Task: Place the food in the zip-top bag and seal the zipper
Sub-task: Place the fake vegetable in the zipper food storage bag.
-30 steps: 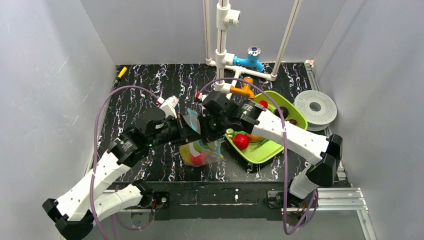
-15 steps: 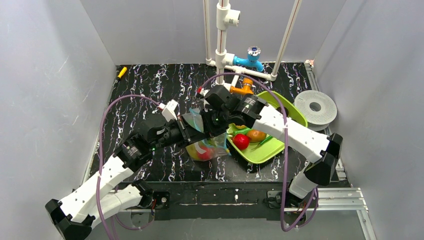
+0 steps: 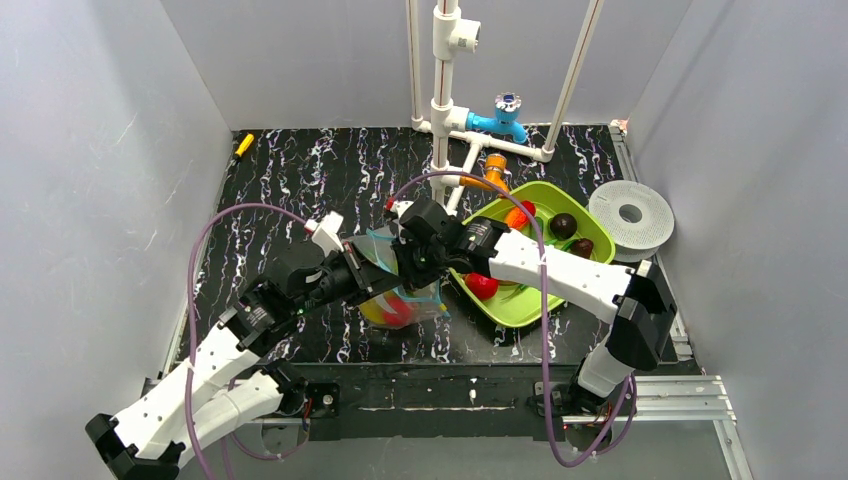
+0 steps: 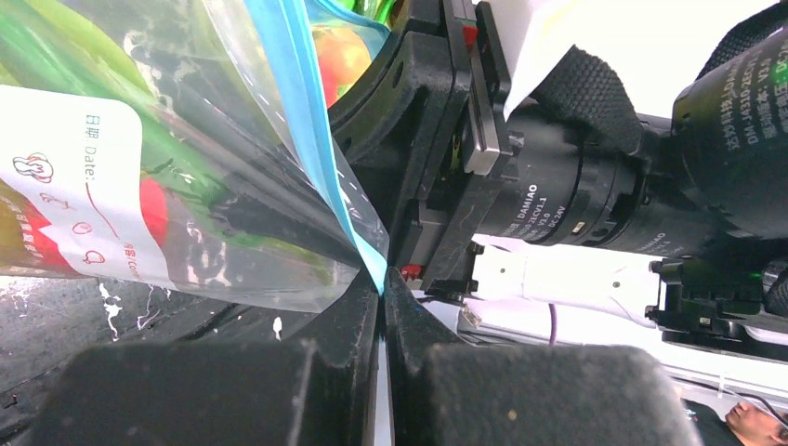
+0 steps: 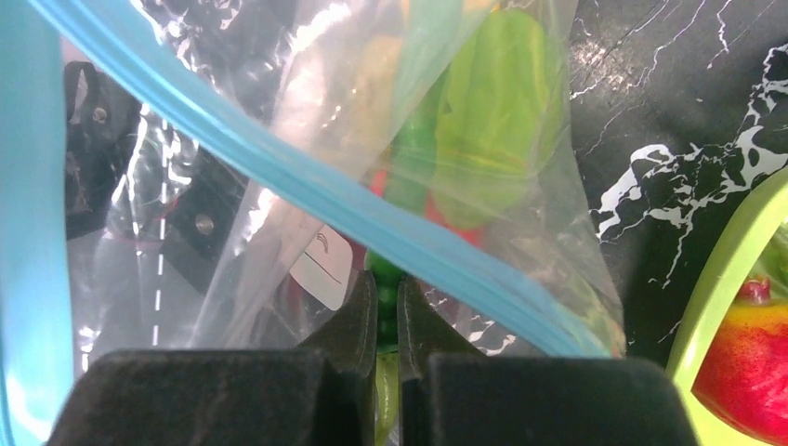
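My left end effector [image 4: 381, 311] is pinched tight on the end of the thin light-blue zipper strip [image 4: 299, 130] of the clear crinkly zip-top bag [image 3: 408, 300]. The bag's mouth is held up between my two arms over the black marbled worktop [image 3: 290, 170]. My right end effector [image 5: 387, 307] is closed on a thin green toy vegetable at the bag's mouth. Glossy red, yellow and green toy food [image 3: 393, 310] sits inside the bag, and more pieces lie in the lime-green tray [image 3: 520, 312] just beside it.
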You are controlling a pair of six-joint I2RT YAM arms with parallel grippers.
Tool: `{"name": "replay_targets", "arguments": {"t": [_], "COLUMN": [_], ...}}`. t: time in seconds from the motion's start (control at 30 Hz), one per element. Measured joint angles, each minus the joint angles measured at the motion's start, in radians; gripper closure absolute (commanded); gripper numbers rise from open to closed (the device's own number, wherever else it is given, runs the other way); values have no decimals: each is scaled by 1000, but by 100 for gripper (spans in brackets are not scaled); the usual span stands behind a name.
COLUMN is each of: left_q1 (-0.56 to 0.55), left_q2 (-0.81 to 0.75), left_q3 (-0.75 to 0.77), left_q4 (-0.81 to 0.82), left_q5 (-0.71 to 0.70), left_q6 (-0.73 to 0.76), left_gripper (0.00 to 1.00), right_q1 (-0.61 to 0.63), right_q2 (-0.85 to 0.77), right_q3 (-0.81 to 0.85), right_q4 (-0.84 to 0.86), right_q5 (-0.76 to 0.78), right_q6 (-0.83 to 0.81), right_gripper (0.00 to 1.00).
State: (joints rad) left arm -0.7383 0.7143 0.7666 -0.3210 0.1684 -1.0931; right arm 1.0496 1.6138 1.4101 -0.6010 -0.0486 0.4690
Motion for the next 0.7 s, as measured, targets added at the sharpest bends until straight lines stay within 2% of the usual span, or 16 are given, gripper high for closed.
{"name": "replay_targets", "arguments": {"t": [0.07, 0.1, 0.2, 0.4, 0.47, 0.7], "left_q1": [0, 0, 0, 0, 0, 0], "left_q2": [-9, -12, -15, -25, -26, -23], "left_q3": [0, 0, 3, 52, 68, 105], "left_q4": [-5, -10, -30, -106, -123, -167], "left_q5": [-4, -5, -13, -51, -64, -111], "left_q6": [0, 0, 5, 42, 55, 103], "left_gripper": [100, 100, 100, 100, 100, 100], "right_q1": [0, 0, 0, 0, 0, 0], "right_q2": [0, 0, 0, -2, -16, -109], "right_q3": [0, 0, 2, 85, 98, 120], "right_q4": [5, 5, -8, -118, -130, -163], "right_q5": [2, 3, 17, 16, -8, -91], "right_q6": [-11, -19, -40, -90, -99, -101], "right_gripper": [98, 95, 77, 50, 47, 47]}}
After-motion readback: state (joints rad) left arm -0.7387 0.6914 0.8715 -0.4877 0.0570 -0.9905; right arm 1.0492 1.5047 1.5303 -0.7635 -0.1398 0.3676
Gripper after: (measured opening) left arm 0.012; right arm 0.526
